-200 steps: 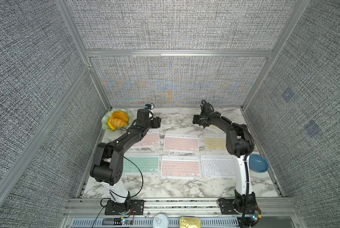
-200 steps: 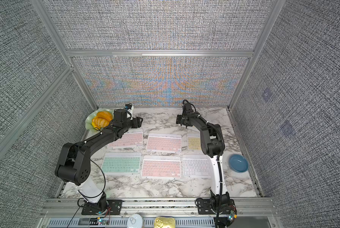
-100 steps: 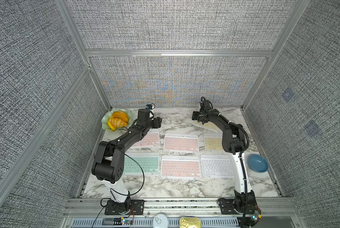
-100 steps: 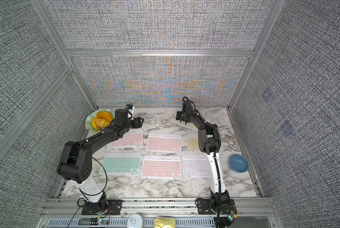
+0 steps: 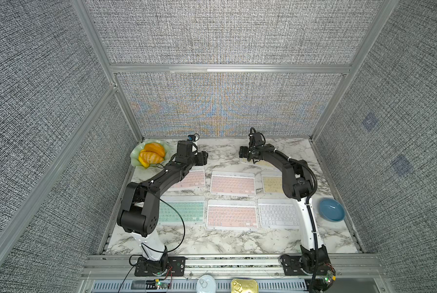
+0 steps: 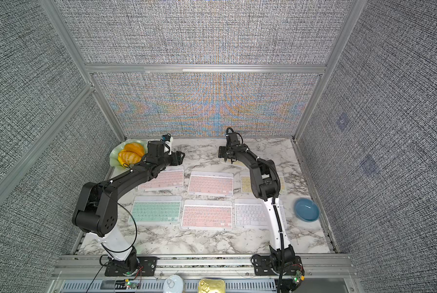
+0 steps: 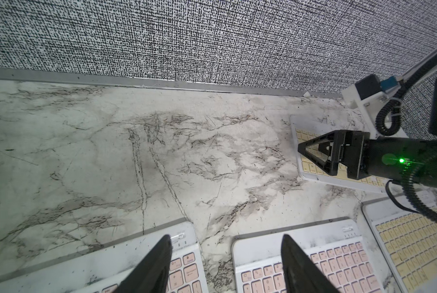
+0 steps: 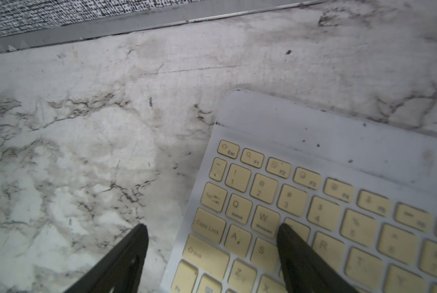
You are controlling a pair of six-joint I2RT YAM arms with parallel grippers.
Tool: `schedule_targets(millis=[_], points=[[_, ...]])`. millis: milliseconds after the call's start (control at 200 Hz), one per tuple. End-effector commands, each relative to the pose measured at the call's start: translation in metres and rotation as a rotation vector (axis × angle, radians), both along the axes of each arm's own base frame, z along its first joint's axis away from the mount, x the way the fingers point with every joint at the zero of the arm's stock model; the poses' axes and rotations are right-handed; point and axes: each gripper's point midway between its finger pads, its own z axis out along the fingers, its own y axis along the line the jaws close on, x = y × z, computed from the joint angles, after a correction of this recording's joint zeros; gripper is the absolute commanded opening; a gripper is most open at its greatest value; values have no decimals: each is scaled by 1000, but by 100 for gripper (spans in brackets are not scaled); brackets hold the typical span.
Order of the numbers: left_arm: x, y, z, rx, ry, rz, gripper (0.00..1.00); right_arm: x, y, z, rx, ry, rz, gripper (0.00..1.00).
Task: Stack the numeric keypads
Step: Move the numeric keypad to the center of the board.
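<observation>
Seven keypads (image 6: 207,215), none stacked. Rear row: pink (image 5: 192,178), pink (image 5: 232,183), yellow (image 5: 272,184). Front row: mint (image 5: 184,212), pink (image 5: 232,215), white (image 5: 278,215). Seventh, yellow (image 8: 313,203), askew farther back.

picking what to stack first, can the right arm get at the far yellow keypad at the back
Probably yes: the right gripper hangs open at a corner of the far yellow keypad, one finger over its keys, one over the table; nothing visible blocks it.

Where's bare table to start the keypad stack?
Free: front strip between the front pink keypad and the rail; back middle between left gripper and right gripper. Crowded: the two keypad rows mid-table, fruit plate back-left, blue bowl right.
</observation>
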Motion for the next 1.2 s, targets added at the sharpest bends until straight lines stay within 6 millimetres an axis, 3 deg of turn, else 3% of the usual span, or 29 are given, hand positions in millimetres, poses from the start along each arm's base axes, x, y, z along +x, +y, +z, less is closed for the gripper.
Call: schedule_targets(millis=[0,750,1196], points=[[0,0,3,-4,-8,-1,69,-33,19,-25,65,155,23,83],[-5,2,3,6,-4,-3,69,-52,117,-21,184,162,141,83],[-5,1,1,0,1,-6,69,-71,153,-22,210,174,215,83]])
